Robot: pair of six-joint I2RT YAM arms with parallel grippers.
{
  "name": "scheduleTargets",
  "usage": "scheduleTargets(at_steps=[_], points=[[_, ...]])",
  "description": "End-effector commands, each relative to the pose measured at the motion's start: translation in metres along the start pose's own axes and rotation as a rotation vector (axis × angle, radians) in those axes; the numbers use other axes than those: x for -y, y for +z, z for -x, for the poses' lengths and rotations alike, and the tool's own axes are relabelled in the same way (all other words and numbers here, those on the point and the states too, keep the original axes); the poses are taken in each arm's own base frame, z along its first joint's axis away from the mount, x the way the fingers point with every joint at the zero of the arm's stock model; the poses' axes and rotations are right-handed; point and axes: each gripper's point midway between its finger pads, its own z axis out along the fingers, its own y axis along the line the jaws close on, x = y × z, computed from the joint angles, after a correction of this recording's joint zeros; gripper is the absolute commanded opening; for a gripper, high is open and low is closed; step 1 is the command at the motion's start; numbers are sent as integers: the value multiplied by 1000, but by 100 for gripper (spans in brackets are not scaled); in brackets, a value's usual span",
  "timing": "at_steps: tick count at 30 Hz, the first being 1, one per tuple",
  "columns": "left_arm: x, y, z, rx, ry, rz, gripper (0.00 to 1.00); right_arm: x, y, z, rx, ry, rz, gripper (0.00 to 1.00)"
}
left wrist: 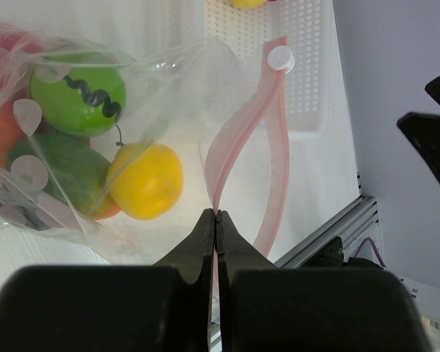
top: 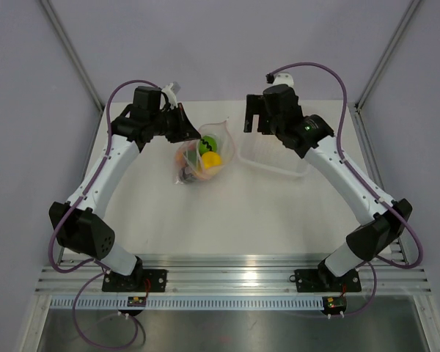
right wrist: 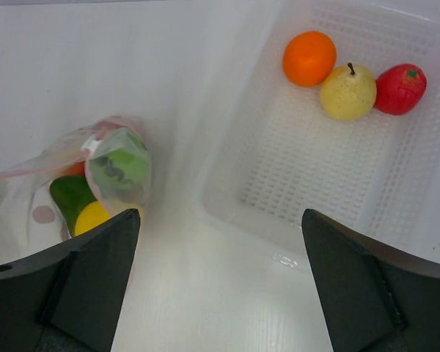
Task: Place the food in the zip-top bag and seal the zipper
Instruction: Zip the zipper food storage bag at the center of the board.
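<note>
**Top view.** The zip-top bag (top: 199,155) lies on the far half of the table (top: 205,220), with toy fruits (top: 211,160) piled inside it. The tray (top: 277,164) sits just beside the bag, at its 3 o'clock. The left gripper (top: 189,133) meets the bag at its 10 o'clock, clamped onto the zipper (left wrist: 231,139). The right gripper (top: 253,125), jaws apart, hangs over the tray's 11 o'clock corner.

**Right wrist view.** Inside the tray, a toy orange (right wrist: 309,58), a toy pear (right wrist: 347,92) and a third fruit (right wrist: 400,89) lie side by side, the pear between the other two.

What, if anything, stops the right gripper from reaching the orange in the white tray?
Probably nothing, so yes. The right gripper hangs open beside the tray, and the orange lies uncovered in it, next to the pear.
</note>
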Motion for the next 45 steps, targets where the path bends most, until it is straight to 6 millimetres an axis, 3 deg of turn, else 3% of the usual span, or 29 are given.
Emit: scheduleTargets(at_steps=[1, 9, 18, 27, 31, 32, 38, 39, 40, 43, 45], points=[[22, -17, 12, 62, 43, -56, 0, 6, 1, -1, -8, 93, 68, 99], [23, -13, -7, 26, 51, -75, 0, -46, 21, -12, -88, 230, 282, 92], [3, -7, -42, -20, 17, -62, 0, -75, 35, -16, -114, 372, 383, 75], [7, -11, -42, -13, 20, -78, 0, -77, 51, -39, -186, 377, 370, 59], [9, -12, -40, -13, 29, -81, 0, -76, 51, -45, -196, 378, 368, 36], [9, -12, -40, -13, 30, -79, 0, -75, 50, -47, -200, 377, 366, 34], [11, -13, -38, -13, 45, -82, 0, -72, 43, -51, -199, 363, 369, 43], [12, -14, -37, -13, 49, -85, 0, -71, 42, -51, -198, 362, 365, 56], [13, -14, -36, -18, 53, -91, 0, -68, 43, -51, -194, 355, 351, 62], [12, -14, -36, -17, 60, -81, 0, -59, 37, -54, -181, 341, 330, 72], [13, -14, -34, -15, 66, -82, 0, -57, 23, -41, -121, 338, 353, 78]])
